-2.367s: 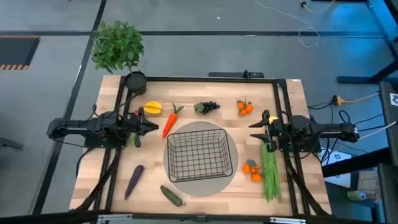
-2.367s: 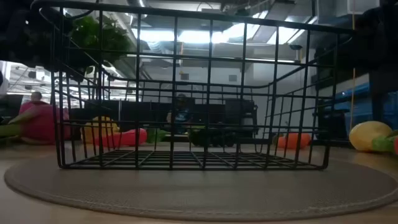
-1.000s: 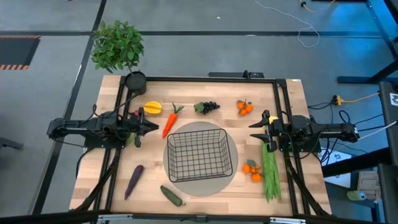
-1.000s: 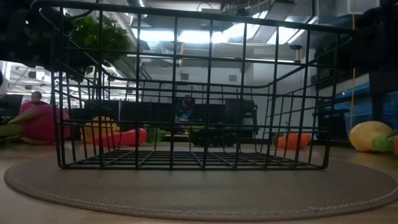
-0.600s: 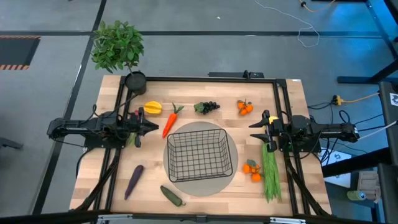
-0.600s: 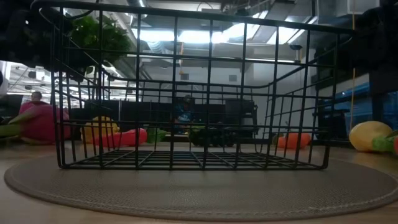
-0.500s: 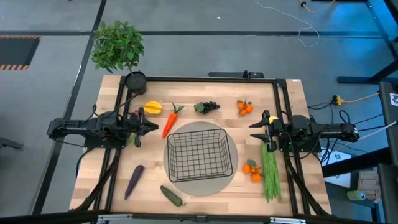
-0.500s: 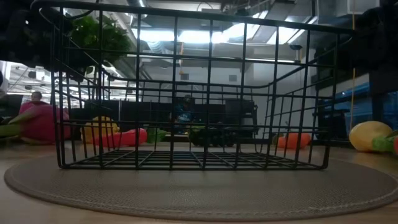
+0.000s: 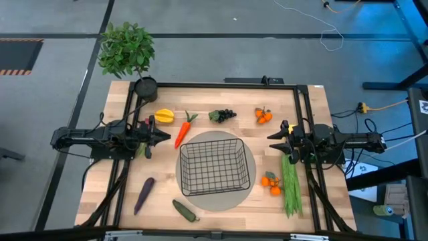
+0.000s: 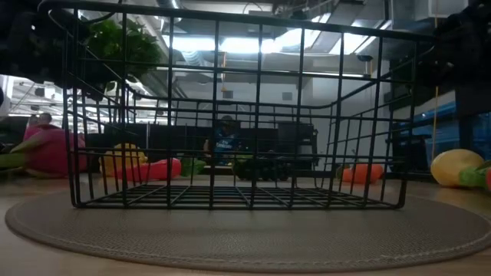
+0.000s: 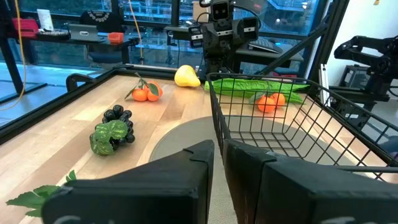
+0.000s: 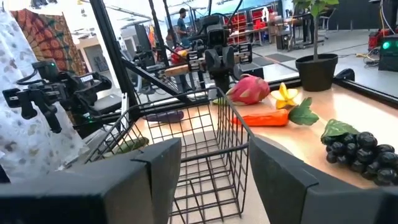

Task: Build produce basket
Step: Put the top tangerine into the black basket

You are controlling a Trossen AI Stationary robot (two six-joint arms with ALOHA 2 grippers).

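Note:
The black wire basket (image 9: 214, 166) stands empty on a round grey mat (image 9: 216, 197) at the table's middle. Around it lie a yellow star fruit, carrot (image 9: 182, 132), grapes (image 9: 223, 115), tangerines (image 9: 263, 115), more tangerines (image 9: 271, 182), green beans (image 9: 291, 184), eggplant (image 9: 144, 194) and cucumber (image 9: 185, 210). A dragon fruit (image 12: 249, 90) lies by the left arm and a lemon (image 11: 186, 76) by the right arm. My left gripper (image 9: 164, 136) is shut, left of the basket. My right gripper (image 9: 273, 142) is open, right of the basket. Both are empty.
A leafy potted plant (image 9: 126, 50) stands in a black pot on the table's far left corner. Black frame rails (image 9: 227, 86) run along the table's far edge and down both sides. A person (image 10: 222, 142) shows in the room behind.

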